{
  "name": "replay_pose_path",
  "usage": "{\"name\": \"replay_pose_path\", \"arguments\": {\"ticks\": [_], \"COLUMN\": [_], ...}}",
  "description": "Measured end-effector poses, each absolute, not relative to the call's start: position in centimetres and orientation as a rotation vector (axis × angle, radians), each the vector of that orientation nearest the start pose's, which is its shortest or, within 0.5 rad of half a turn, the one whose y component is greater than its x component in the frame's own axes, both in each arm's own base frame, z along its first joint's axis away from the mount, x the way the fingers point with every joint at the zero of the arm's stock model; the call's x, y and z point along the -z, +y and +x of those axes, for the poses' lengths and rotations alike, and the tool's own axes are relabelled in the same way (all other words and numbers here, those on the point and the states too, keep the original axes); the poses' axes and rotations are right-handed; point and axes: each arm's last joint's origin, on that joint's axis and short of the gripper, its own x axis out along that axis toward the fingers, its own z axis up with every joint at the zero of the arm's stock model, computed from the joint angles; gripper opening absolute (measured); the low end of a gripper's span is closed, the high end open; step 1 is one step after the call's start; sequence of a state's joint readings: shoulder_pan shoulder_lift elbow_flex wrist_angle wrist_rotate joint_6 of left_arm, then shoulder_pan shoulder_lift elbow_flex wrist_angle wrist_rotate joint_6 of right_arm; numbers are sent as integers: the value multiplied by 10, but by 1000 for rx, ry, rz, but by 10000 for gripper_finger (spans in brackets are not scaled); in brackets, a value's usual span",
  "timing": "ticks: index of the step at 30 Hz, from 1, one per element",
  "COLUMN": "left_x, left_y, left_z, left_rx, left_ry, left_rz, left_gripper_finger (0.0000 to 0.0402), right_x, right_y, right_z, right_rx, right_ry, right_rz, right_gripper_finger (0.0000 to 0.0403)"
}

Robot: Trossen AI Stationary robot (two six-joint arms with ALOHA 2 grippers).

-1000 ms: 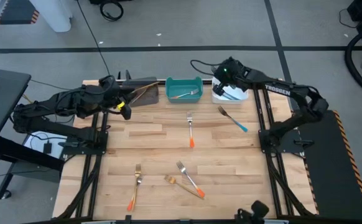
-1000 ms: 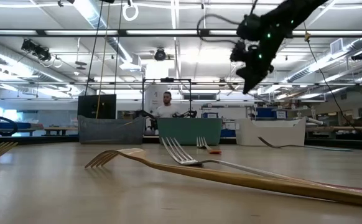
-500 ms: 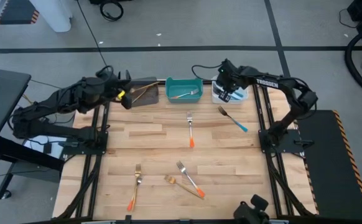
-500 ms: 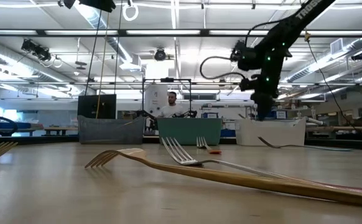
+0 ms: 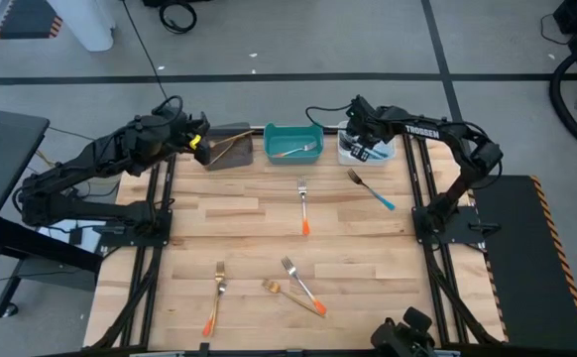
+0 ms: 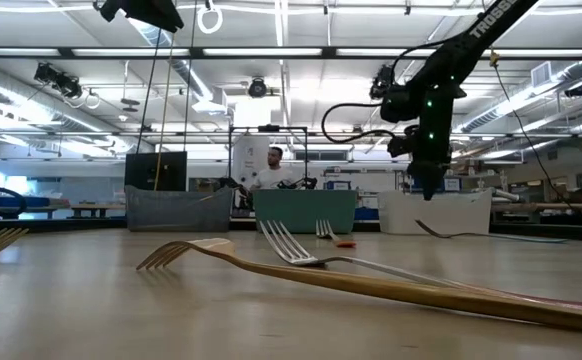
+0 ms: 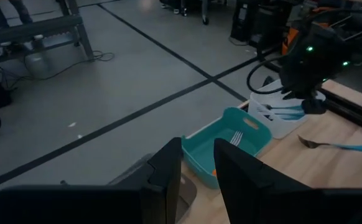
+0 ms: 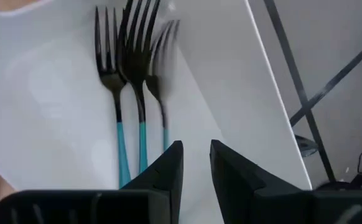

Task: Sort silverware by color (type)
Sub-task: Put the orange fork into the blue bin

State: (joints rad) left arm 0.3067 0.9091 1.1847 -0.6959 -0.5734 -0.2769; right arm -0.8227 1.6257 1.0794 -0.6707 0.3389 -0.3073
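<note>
On the desk [image 5: 259, 223] we count three bins along the far edge: a grey bin [image 5: 227, 147] toward the far left corner, a teal bin [image 5: 292, 142] at the middle, a white bin [image 5: 366, 147] toward the far right. In the white bin we record three blue-handled forks [image 8: 131, 93] lying side by side, tines dark in the right wrist view. The right claw [image 5: 361, 138] hangs directly above that bin, its two fingers parted with a narrow gap between them and nothing pinched in it. One fork [image 5: 298, 150] lies in the teal bin; its handle is orange. A gold fork [image 5: 231, 146] leans in the grey bin. The left claw [image 5: 198, 149] sits at the far left corner just beside the grey bin, fingers spread a little, empty. On the open desk we list: a blue-handled fork [image 5: 370, 189] near the white bin, an orange-handled fork [image 5: 303, 206] at the centre, an orange-handled fork [image 5: 215, 297] near the near left edge, and toward the near edge an orange-handled fork [image 5: 301, 286] crossing a gold fork [image 5: 287, 295], the two touching. In the low view, a person [image 6: 270, 171] stands in the room beyond the bins.
</note>
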Motion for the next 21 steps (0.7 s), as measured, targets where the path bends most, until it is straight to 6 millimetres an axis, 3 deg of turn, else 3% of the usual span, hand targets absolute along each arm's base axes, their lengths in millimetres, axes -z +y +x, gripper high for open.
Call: {"name": "replay_pose_path", "arguments": {"ticks": [5, 10, 16, 21], "left_x": [-396, -395, -395, -394], "left_y": [64, 64, 64, 60], "left_z": [151, 150, 150, 152], "left_rx": [-918, -918, -916, -856], "left_ry": [333, 347, 347, 363], "left_rz": [-194, -192, -192, -200], "left_gripper_finger": [105, 105, 105, 105], "right_x": [-208, -228, -266, -289], "right_y": [-229, -218, -213, -212], "right_z": [201, 206, 225, 243], "right_rx": [840, 884, 943, 861], "right_ry": [1386, 1311, 1078, 819], "right_rz": [35, -19, 63, 246], "right_gripper_finger": [89, 89, 89, 90]}}
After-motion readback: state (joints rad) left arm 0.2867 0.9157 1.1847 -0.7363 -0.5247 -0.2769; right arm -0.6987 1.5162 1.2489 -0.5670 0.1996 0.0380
